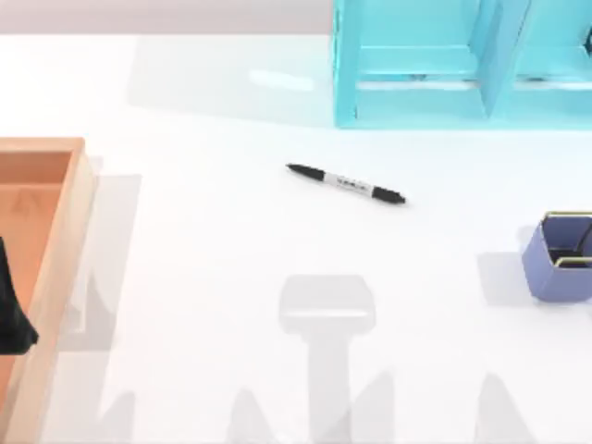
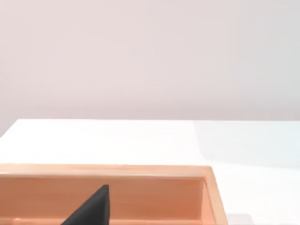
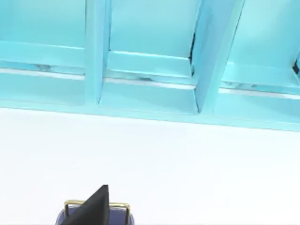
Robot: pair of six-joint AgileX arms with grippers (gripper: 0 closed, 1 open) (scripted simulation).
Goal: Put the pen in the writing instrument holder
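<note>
The pen lies flat on the white table near the middle, black at both ends with a pale printed barrel, its pointed end toward the left. The writing instrument holder, a periwinkle-blue box-cup with a gold rim, stands at the table's right edge and also appears in the right wrist view. My left gripper hangs as a dark shape over the wooden tray at the far left, far from the pen. A black part of my right gripper sits just above the holder.
A large cyan shelf unit stands at the back right, behind the pen. An orange-brown wooden tray runs along the left edge. Open white tabletop lies between the pen and the holder.
</note>
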